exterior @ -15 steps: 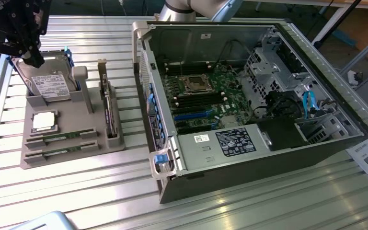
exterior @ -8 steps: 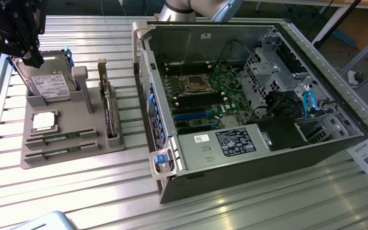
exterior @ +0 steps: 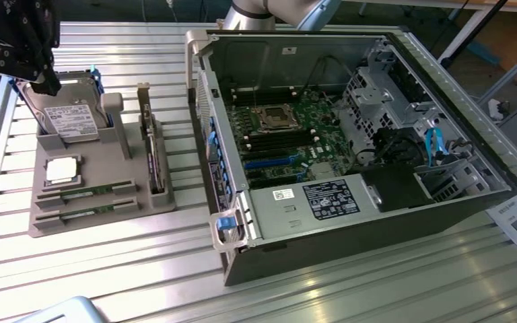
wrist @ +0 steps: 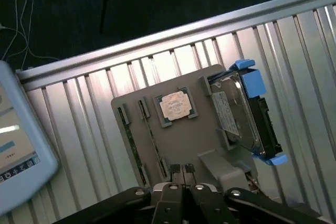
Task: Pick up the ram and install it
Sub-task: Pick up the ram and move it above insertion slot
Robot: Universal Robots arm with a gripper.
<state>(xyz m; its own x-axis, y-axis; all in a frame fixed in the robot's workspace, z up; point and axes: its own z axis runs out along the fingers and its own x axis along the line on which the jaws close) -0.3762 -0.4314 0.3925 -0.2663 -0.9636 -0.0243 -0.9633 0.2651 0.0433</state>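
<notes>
The jaws hang clenched on nothing above the drive (exterior: 72,121) end of the holder (exterior: 119,175) on the counter (exterior: 151,269). That is well apart from the ram (exterior: 86,192), which stands on edge in a slot at the holder's other end, beside a second stick (exterior: 83,214), its top edge free for pinching. At the exterior view's right the case (exterior: 349,222) lies open on its side, board (exterior: 281,134) facing up, probably so a stick can go straight down.
</notes>
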